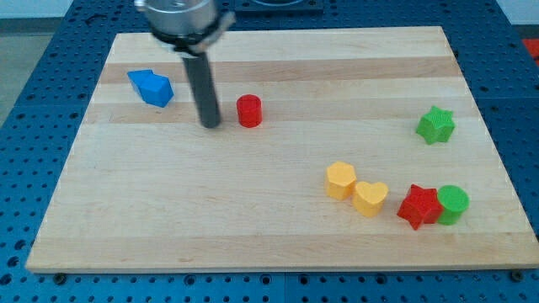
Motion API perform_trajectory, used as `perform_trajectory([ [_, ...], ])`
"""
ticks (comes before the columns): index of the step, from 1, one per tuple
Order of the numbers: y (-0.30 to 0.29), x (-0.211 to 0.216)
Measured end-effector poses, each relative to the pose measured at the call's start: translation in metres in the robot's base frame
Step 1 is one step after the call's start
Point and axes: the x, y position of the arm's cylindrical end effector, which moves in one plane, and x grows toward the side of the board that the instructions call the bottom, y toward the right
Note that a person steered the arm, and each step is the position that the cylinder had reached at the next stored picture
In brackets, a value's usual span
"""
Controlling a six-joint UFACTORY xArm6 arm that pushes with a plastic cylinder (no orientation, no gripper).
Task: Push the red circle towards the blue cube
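Tool: bare rod, no jaws; tip between blue cube and red circle | Wrong side | Advice: circle round to circle's 3 o'clock, push toward 9-10 o'clock.

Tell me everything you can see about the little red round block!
The red circle is a short, plain red cylinder that looks like plastic, standing upright on the wooden board in the upper middle. Nothing touches it. My tip sits just to its left, between it and the blue cube.
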Motion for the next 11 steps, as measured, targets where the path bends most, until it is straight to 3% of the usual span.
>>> perform_trajectory([
  [1, 0.044, 0.001],
  [3, 0.048, 0.001],
  [4, 0.12, 0.001],
  [5, 0.148, 0.001],
  [7, 0.11, -0.028],
  [11, 0.04, -0.03],
])
